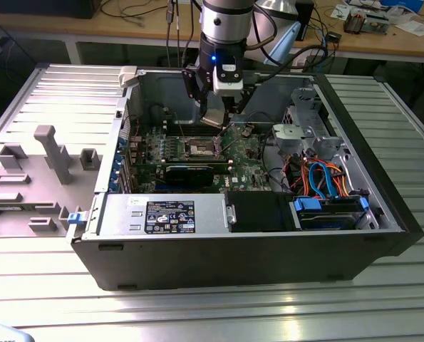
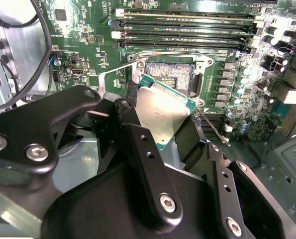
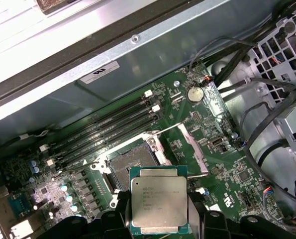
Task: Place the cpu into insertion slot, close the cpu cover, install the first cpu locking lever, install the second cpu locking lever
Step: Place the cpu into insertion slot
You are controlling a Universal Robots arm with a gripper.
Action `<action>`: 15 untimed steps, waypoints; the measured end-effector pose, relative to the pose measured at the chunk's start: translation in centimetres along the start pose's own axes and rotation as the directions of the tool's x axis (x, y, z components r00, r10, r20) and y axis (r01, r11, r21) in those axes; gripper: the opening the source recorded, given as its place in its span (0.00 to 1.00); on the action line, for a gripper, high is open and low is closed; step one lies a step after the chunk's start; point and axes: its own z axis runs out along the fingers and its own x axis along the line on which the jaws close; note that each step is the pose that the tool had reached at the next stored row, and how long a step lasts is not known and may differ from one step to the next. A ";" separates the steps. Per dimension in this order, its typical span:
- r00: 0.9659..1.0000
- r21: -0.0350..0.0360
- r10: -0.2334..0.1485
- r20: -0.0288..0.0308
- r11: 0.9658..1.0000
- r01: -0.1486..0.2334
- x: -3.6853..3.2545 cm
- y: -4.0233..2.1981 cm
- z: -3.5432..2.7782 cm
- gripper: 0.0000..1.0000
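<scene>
My gripper (image 1: 215,117) hangs inside the open computer case, shut on the cpu (image 2: 162,112), a flat square chip with a dull silvery top and green edge. The black fingers (image 2: 130,117) clamp two opposite edges of the cpu (image 3: 159,203). It hovers tilted just beside and above the insertion slot (image 2: 170,75), whose dark centre (image 3: 133,164) lies bare. The cpu cover (image 3: 193,152), a thin silvery frame, stands swung open on one side of the insertion slot (image 1: 199,148). Thin wire locking levers (image 3: 167,130) stick out, unlatched.
Long memory slots (image 2: 187,30) run along one side of the socket. A black card (image 1: 190,173) sits nearer the exterior camera. A drive cage with blue and orange cables (image 1: 322,178) fills the exterior view's right. A grey fixture plate (image 1: 33,171) lies outside the case.
</scene>
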 end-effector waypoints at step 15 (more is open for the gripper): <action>1.000 0.000 0.013 0.000 1.000 -0.013 0.00 0.00 0.00 0.55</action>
